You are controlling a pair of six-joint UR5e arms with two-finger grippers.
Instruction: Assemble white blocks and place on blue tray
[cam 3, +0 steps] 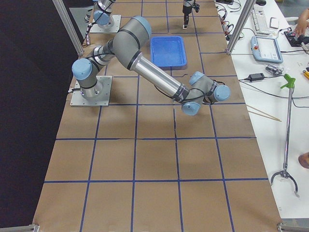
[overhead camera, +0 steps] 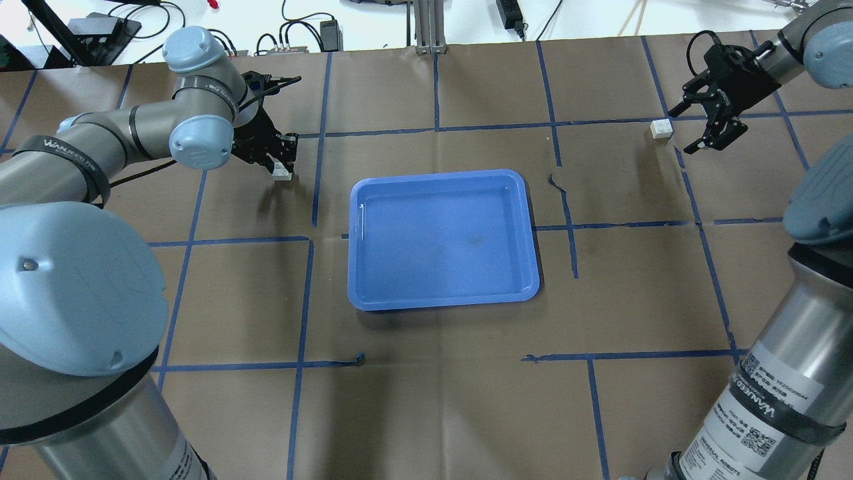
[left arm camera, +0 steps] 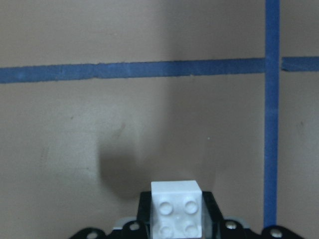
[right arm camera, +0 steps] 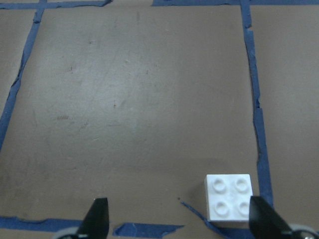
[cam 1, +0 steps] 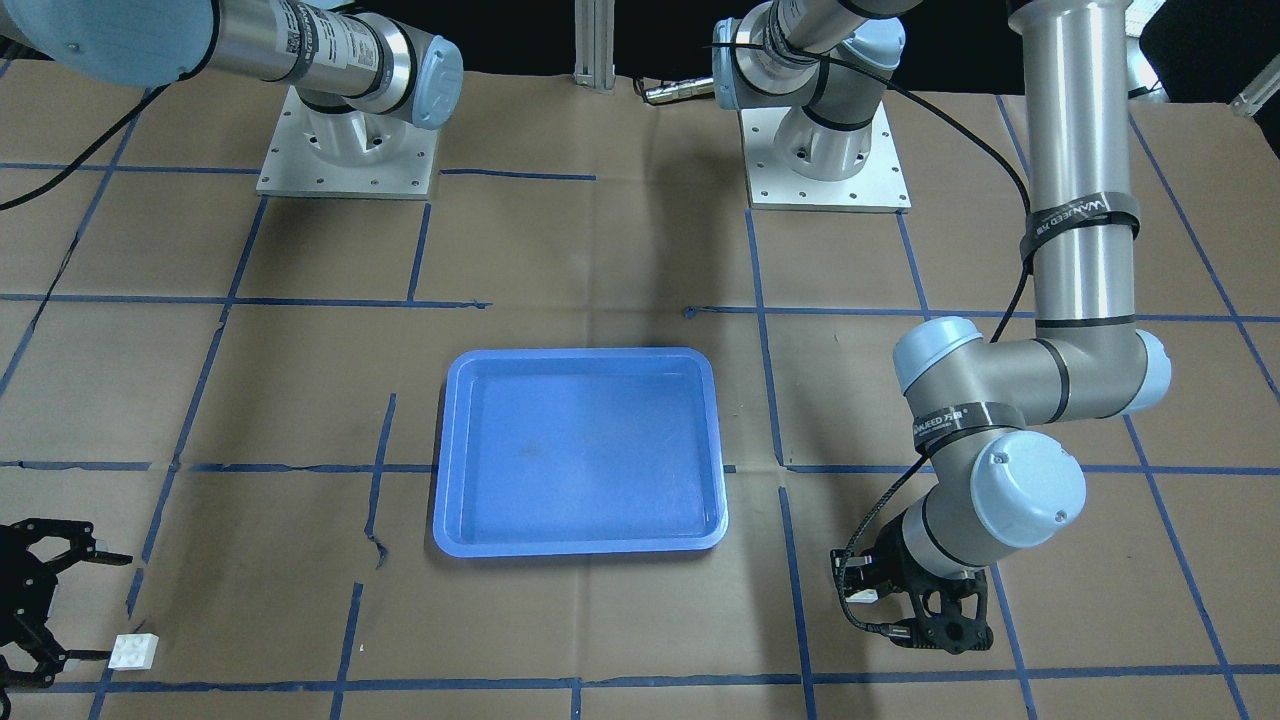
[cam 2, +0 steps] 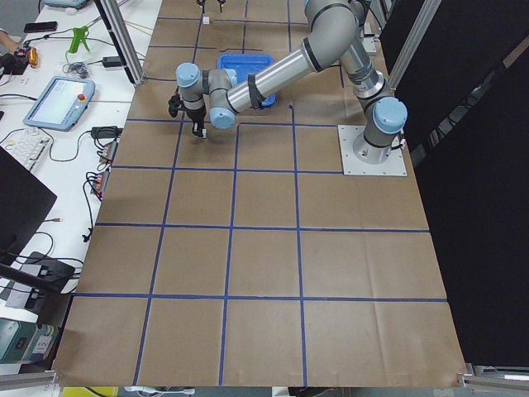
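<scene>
Left of the blue tray your left claw clamps a white block; your right claw gapes wide beside the second block.

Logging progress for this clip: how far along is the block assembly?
Done: nothing assembled; blue tray empty. In hand: left hand grips one white block; right hand open next to the other block on the table. Left: grasp, join, place on tray.
</scene>
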